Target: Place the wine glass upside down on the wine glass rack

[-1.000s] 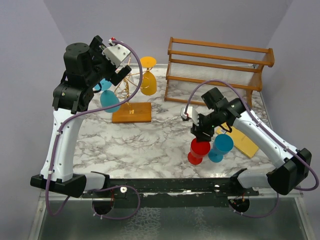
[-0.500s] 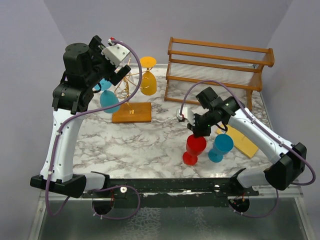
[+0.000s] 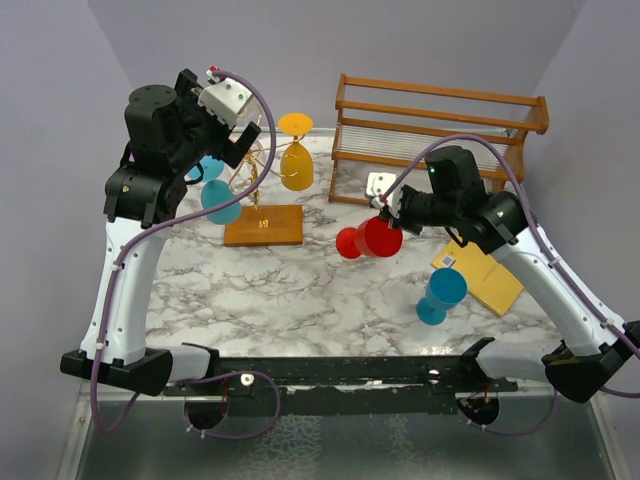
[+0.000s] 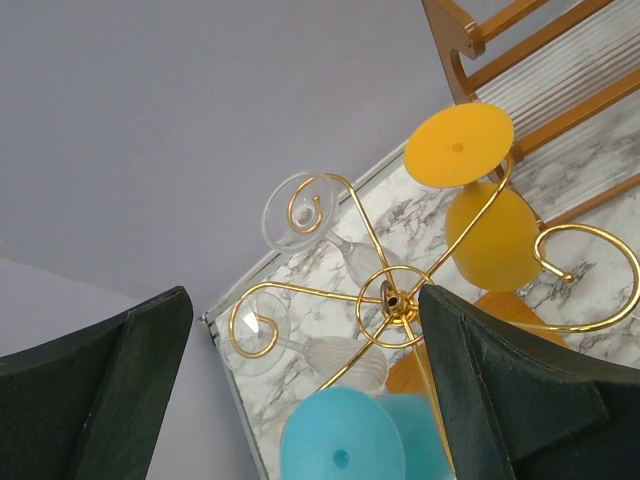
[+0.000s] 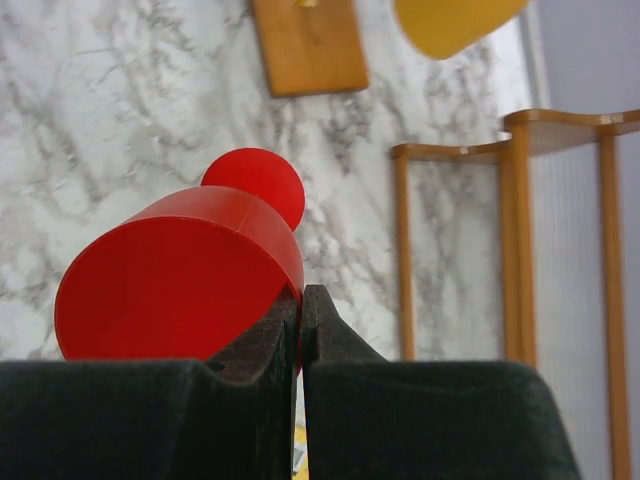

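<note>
My right gripper [image 3: 392,222] is shut on the bowl rim of a red wine glass [image 3: 372,240]. It holds the glass on its side above the table's middle, foot pointing left toward the rack. In the right wrist view the red glass [image 5: 180,290] fills the lower left, with its rim pinched between my fingers [image 5: 301,300]. The gold wire wine glass rack [image 3: 255,170] stands on its orange-brown base [image 3: 265,225] at the back left. My left gripper [image 3: 238,145] is open and empty just above the rack's top hub [image 4: 390,297].
On the rack hang a yellow glass [image 3: 296,165], blue glasses [image 3: 220,200] and clear glasses [image 4: 340,360]. A blue glass [image 3: 440,293] stands upright near the front right, beside a yellow board [image 3: 490,280]. A large slatted wooden shelf [image 3: 440,130] stands at the back right.
My right gripper has lifted the red glass off the table, swung it back and to the left, and tipped it from upright onto its side. The left arm has barely moved.
</note>
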Robot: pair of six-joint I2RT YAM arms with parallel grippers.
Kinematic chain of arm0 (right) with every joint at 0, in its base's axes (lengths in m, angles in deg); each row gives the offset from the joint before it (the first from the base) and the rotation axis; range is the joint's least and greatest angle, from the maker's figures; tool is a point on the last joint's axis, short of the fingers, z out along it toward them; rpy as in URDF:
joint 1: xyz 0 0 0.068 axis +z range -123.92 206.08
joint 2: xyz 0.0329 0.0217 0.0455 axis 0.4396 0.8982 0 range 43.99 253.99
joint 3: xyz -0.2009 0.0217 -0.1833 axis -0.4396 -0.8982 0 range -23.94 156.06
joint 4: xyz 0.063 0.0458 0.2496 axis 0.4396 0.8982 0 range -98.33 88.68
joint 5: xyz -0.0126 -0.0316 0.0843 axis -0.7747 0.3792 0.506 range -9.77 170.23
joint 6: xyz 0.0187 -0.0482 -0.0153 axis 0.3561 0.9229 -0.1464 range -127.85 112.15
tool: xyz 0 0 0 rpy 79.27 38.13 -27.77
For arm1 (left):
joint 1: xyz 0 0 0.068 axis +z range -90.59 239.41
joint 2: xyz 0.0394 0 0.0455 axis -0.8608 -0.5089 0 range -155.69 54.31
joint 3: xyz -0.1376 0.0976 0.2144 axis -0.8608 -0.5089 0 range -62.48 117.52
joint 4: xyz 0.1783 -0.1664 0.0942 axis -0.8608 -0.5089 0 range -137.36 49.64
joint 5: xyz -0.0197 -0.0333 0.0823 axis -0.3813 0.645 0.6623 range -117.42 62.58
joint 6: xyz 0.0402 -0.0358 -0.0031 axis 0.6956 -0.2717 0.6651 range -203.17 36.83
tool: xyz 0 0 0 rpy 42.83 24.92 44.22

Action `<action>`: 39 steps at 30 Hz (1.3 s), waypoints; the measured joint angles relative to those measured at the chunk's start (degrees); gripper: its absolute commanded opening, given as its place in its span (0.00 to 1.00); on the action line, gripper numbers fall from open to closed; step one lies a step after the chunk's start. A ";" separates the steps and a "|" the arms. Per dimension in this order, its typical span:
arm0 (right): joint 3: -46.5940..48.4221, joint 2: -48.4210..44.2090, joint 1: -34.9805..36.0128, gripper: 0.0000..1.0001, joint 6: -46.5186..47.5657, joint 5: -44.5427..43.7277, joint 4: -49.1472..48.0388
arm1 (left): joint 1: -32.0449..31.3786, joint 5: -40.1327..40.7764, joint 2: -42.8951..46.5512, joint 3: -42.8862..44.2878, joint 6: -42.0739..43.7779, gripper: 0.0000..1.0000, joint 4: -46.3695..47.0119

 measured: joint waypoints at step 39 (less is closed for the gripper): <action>15.93 -0.96 0.00 0.01 -21.51 -16.50 -24.06 | -1.31 -31.45 -7.39 -11.28 -54.77 0.66 31.93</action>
